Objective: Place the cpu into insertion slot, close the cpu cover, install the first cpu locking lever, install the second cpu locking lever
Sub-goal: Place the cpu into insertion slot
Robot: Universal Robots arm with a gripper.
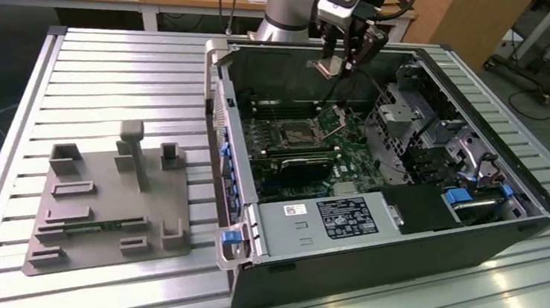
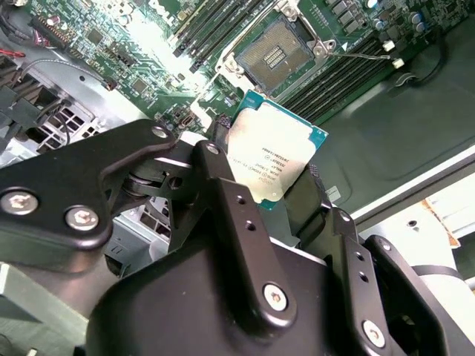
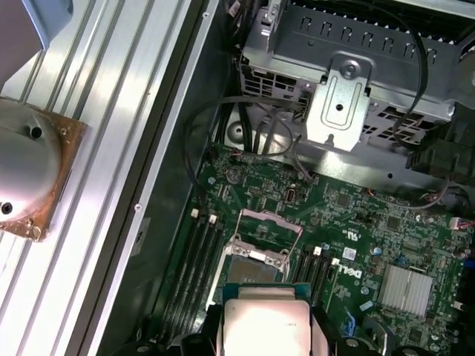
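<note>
High over the motherboard (image 3: pixel 349 215), the jaws clamp the cpu (image 2: pixel 276 159) edgewise.

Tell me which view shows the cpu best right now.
The second wrist view: the cpu faces that camera, most of its metal top clear, gripped at two edges by the hand, with the open socket beyond. The first wrist view catches part of its top; the exterior view shows a small pale square high over the case.

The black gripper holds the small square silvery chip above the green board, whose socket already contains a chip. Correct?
No: the second wrist view shows the socket empty, contacts bare. The black gripper does hold the small square silvery chip above the green board.
</note>
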